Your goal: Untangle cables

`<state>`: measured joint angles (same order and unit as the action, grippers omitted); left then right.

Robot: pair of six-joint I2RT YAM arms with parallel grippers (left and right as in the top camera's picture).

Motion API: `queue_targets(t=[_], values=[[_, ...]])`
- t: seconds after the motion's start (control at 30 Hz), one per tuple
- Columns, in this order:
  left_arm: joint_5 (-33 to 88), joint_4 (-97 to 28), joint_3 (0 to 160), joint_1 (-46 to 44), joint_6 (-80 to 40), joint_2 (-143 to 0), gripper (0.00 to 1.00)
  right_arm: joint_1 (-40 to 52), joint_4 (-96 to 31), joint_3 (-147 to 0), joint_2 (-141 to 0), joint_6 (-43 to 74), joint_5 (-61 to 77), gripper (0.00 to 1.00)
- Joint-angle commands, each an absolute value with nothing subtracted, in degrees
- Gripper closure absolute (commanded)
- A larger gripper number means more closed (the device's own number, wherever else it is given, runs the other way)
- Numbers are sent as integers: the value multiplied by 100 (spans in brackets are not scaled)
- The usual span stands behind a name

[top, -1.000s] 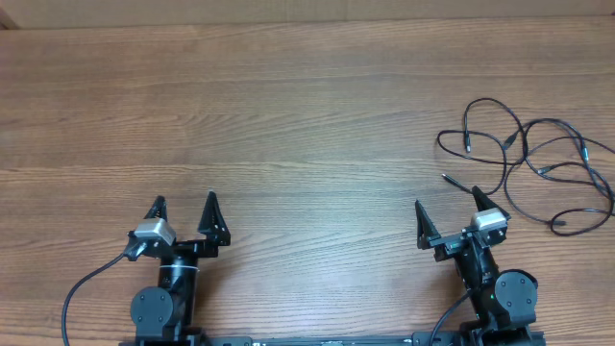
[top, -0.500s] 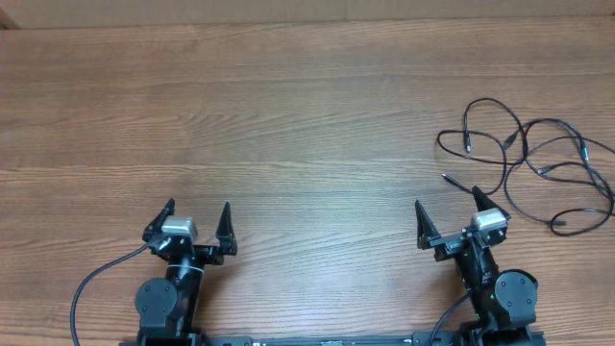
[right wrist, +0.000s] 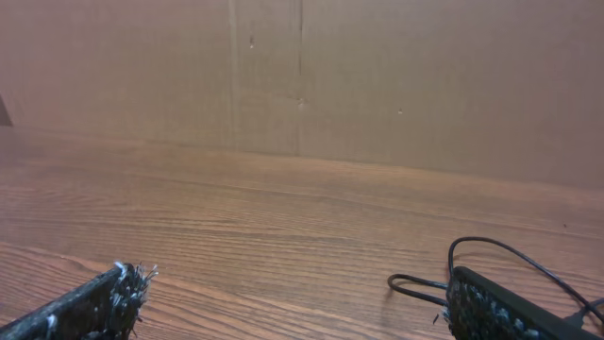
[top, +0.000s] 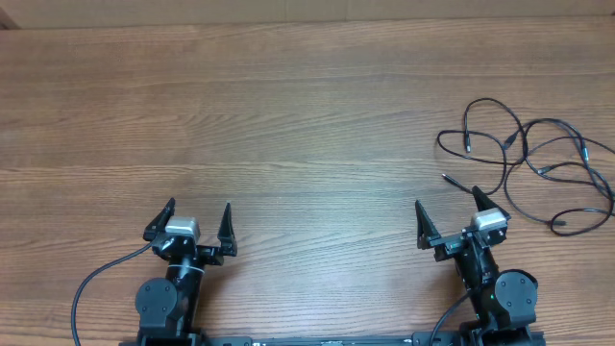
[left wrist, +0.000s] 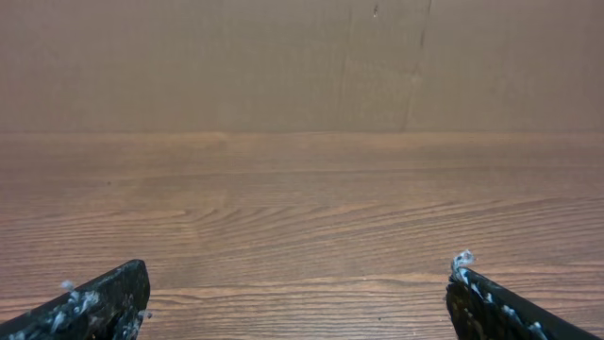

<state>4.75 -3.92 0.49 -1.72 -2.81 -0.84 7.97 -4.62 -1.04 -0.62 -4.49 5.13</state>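
Right end effector (top: 446, 199) spread, empty, at the near edge. Left end effector (top: 199, 204) likewise spread, empty. Cables (top: 506, 141) lie by the right edge of the surface (top: 288, 115), just beyond the right one. I'd pinch one plug end and draw it out slowly. Thin black strands, overlapping loose loops.

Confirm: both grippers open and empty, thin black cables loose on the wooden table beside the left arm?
Wrong side: the overhead view shows the thin black cables loose on the wooden table beside the right arm. The left gripper and right gripper are open and empty.
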Motion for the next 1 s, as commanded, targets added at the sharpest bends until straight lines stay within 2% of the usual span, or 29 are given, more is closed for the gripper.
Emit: queue_targets(t=[0.0, 0.97], values=[[550, -405, 25, -115, -294, -19, 0, 825, -443, -47, -16, -458, 523, 0], [550, -405, 27, -115, -294, -23, 0, 825, -443, -45, -16, -458, 523, 0]])
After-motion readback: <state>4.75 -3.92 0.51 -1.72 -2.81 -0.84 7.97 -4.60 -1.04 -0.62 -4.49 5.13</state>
